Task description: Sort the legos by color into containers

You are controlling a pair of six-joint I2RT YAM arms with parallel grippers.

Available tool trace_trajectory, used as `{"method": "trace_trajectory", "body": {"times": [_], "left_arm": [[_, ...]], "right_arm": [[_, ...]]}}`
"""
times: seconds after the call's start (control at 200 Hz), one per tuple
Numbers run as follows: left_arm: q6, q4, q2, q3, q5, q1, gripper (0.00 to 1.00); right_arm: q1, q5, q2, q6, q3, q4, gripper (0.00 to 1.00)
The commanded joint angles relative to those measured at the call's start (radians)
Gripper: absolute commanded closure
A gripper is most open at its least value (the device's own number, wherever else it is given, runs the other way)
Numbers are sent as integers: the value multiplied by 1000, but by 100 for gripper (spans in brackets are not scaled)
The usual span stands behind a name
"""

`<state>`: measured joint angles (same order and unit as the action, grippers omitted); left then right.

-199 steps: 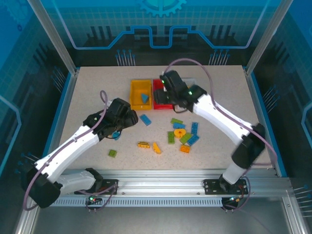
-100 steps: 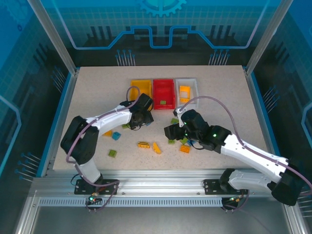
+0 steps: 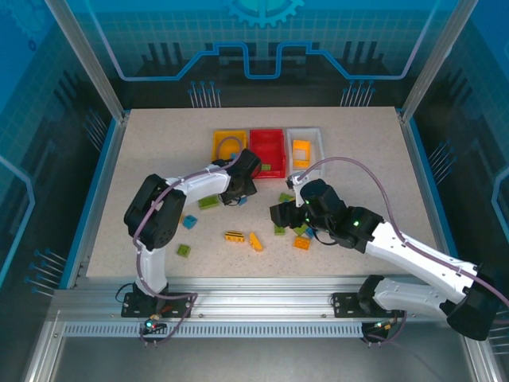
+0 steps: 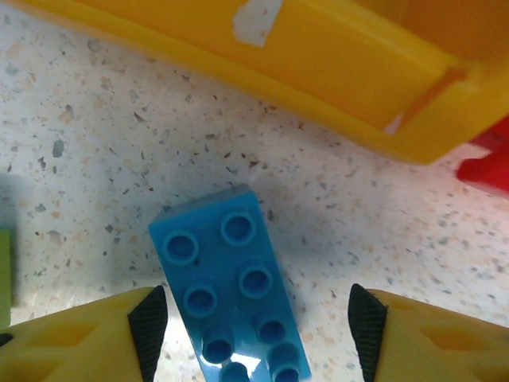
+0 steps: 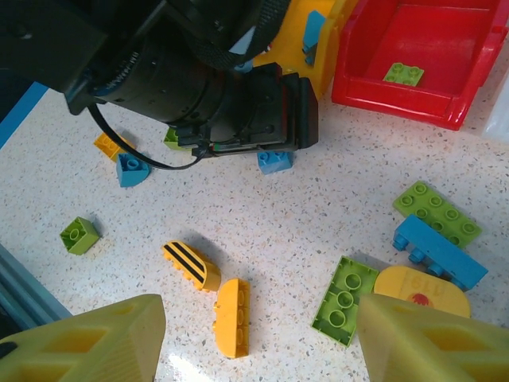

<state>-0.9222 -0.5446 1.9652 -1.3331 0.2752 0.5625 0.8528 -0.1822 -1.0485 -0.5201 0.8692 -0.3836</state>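
Top external view is showing us two fresh changes: a second ago the right gripper (image 3: pixel 278 213) was stretching over the red bin (image 3: pixel 267 132), and now it is hanging over the loose bricks (image 3: pixel 301 243) in the middle of the table (image 3: pixel 143 159), while the left gripper (image 3: pixel 238 196), which was sitting out toward the left side, is now reaching right up to the front of the yellow bin (image 3: pixel 231 133). Through the right wrist camera we are seeing the right gripper's fingers spread wide with nothing between them, and a green brick (image 5: pixel 403 73) is lying in the red bin, so we are judging that drop finished and the next pick about to begin. Through the left wrist camera we are looking at the left gripper straddling a blue brick (image 4: pixel 231 294) that is lying flat on the table just in front of the yellow bin; its fingers are standing apart with a gap showing on each side, so we are not gripping it yet. A blue piece (image 5: pixel 314 36) is already sitting in the yellow bin and a yellow brick (image 3: pixel 301 150) in the white bin (image 3: pixel 305 131), so we are treating yellow as the home for blue, and many bricks are waiting on the table
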Motion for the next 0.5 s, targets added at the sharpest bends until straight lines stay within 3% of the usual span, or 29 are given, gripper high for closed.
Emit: {"method": "trace_trajectory", "body": {"times": [0.0,0.305,0.495], "left_arm": [[-8,-31,30,-23,40,7,37],[31,-16,-27,26,93,26,68],[163,-68,-199,26,167,39,72]], "right_arm": [[0,-15,-1,-12,-3,5,34],[-11,-23,2,-23,-13,2,35],[-33,-24,25,-26,-19,1,35]]}}
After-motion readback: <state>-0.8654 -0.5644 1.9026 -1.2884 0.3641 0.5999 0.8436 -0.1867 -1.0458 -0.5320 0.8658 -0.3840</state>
